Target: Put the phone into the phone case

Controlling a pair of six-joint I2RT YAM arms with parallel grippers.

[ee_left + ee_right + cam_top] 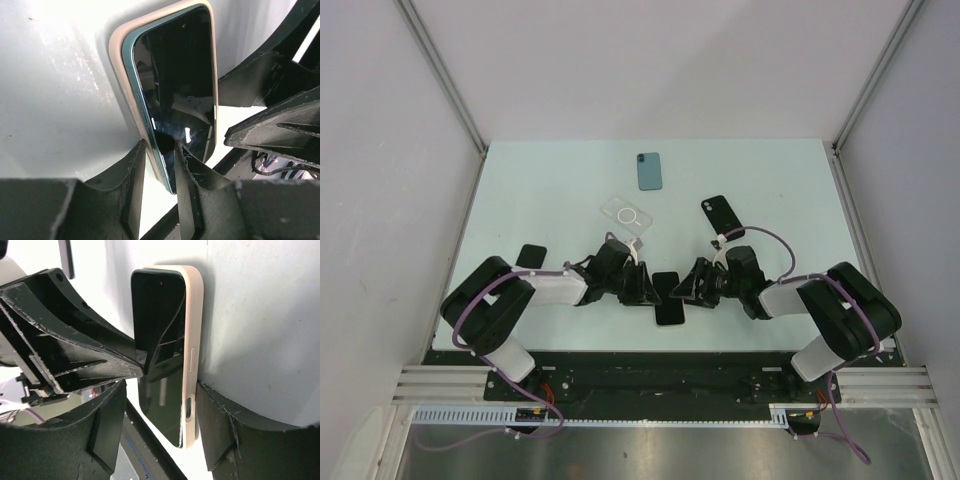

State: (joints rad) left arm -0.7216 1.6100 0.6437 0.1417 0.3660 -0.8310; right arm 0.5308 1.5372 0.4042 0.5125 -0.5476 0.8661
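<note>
A dark-screened phone with a teal edge (175, 85) sits partly in a beige phone case (120, 60), with the teal edge standing out of the case on one long side. Both lie about flat between the arms near the table's front (668, 298). My left gripper (160, 150) pinches the phone and case near one end, one finger on the screen and one against the case's long side. My right gripper (161, 390) is open around the opposite long side: one finger (217, 425) touches the case (193, 315), the other stands off the screen (157, 305).
Further back on the table lie a teal phone (649, 171), a clear case with a ring (627, 215), a black phone (719, 214) and a black flat item (530, 257) at the left. The two grippers (648, 287) (688, 287) nearly meet.
</note>
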